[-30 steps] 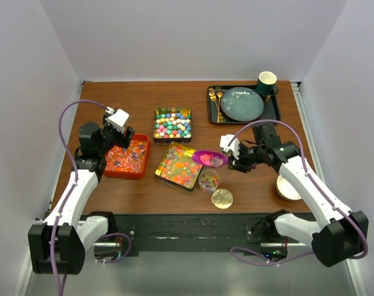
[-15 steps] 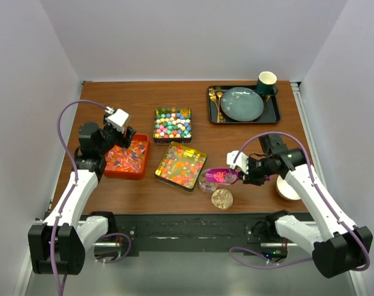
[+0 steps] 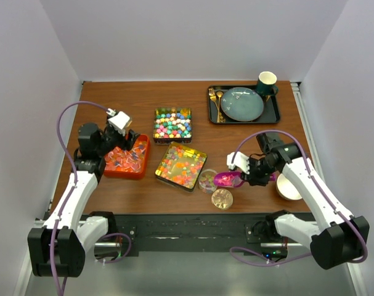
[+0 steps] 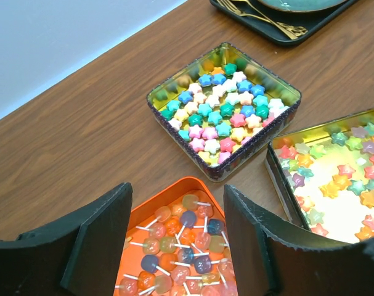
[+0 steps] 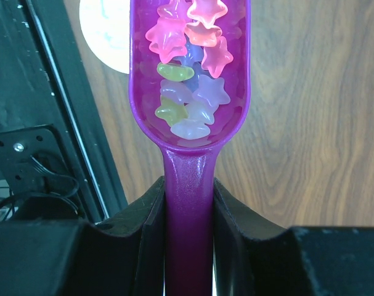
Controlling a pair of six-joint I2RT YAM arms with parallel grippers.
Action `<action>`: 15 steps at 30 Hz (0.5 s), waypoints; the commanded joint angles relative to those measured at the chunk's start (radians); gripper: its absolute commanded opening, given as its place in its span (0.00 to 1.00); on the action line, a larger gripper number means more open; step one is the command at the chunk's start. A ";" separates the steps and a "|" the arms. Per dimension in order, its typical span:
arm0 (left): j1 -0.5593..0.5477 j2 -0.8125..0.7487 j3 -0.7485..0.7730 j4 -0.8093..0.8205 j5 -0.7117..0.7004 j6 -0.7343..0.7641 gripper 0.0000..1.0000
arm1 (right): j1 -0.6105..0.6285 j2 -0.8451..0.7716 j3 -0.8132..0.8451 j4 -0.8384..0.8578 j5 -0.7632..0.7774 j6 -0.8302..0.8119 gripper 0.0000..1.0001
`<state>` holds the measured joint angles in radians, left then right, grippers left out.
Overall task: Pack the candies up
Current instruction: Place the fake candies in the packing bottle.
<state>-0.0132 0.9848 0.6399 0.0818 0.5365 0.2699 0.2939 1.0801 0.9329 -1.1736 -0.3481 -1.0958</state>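
My right gripper (image 3: 247, 175) (image 5: 188, 192) is shut on the handle of a purple scoop (image 3: 226, 179) (image 5: 190, 154). The scoop holds several pastel star candies (image 5: 190, 74) and hangs just right of a small clear cup (image 3: 207, 180) with candies in it. A square tin (image 3: 172, 123) (image 4: 223, 111) is full of star candies. A gold tin (image 3: 181, 165) (image 4: 334, 179) holds orange, yellow and green candies. My left gripper (image 3: 122, 143) (image 4: 177, 213) is open and empty above an orange tray (image 3: 126, 158) (image 4: 174, 191) of small lollipops.
A round gold lid (image 3: 222, 198) (image 5: 106, 31) lies near the front edge below the cup. A white bowl (image 3: 287, 188) sits at the right. A black tray (image 3: 273, 111) with a teal plate, gold cutlery and a dark cup stands at the back right.
My right gripper has carried the loaded scoop from the right edge of the gold tin towards the front edge, to beside the clear cup. The left arm has barely moved.
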 commanded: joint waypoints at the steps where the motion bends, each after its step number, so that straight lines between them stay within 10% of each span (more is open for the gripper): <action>1: 0.005 0.002 0.021 0.030 0.040 -0.032 0.65 | -0.002 0.009 0.087 -0.021 0.040 0.027 0.00; 15: 0.005 0.022 -0.014 0.104 0.040 -0.075 0.65 | 0.016 0.095 0.195 -0.110 0.106 -0.045 0.00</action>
<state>-0.0132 1.0042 0.6395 0.1162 0.5606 0.2184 0.2974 1.1587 1.0721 -1.2457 -0.2668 -1.1141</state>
